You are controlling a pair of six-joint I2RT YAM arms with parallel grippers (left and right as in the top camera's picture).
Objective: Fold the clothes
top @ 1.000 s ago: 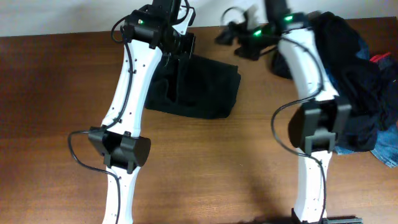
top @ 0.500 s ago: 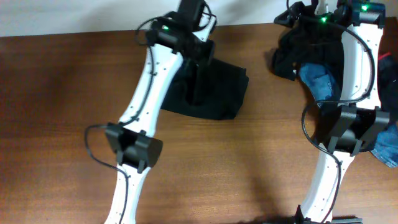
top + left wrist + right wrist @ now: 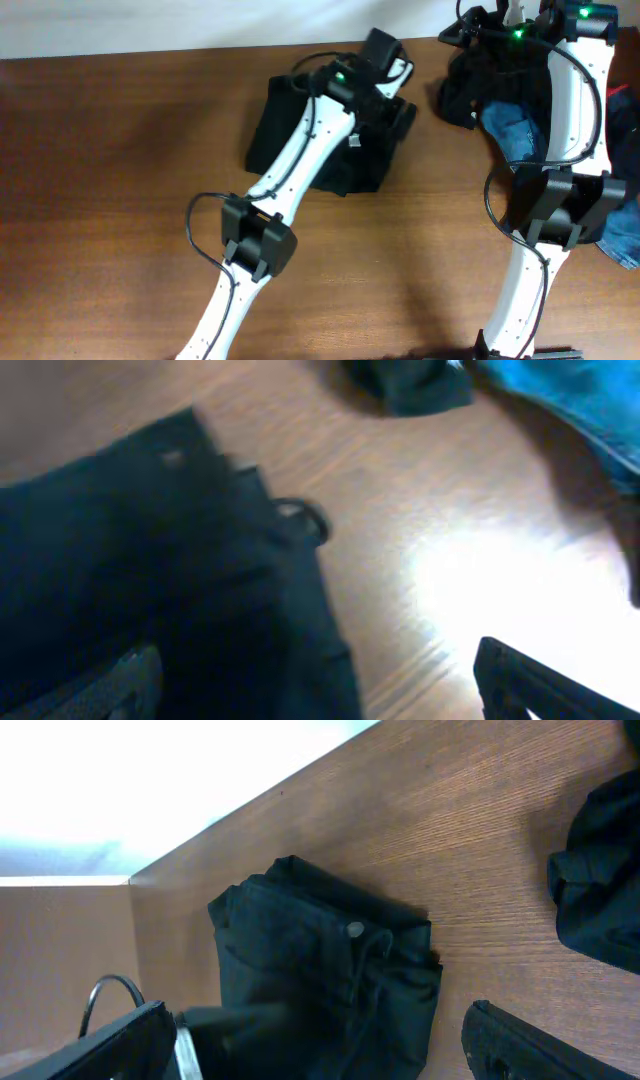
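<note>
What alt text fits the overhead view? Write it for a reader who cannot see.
A folded black garment lies on a wooden table, with the left arm stretched across it. At the right edge the right arm reaches over a heap of dark clothes and blue denim.

Overhead cam: fixed, angled down across the table (image 3: 100, 200). It sits far enough back to catch much of the left arm (image 3: 295, 150) and right arm (image 3: 580, 100), with the far edge at top of frame.
Left wrist cam: very close, low over the wood, blurry. The folded black garment (image 3: 130, 560) fills the left half and the jeans (image 3: 570, 400) clip the top right.
Right wrist cam: further back, angled across the table to its edge.
Overlap: the garment is in all three views. The jeans are in overhead and left wrist only.
</note>
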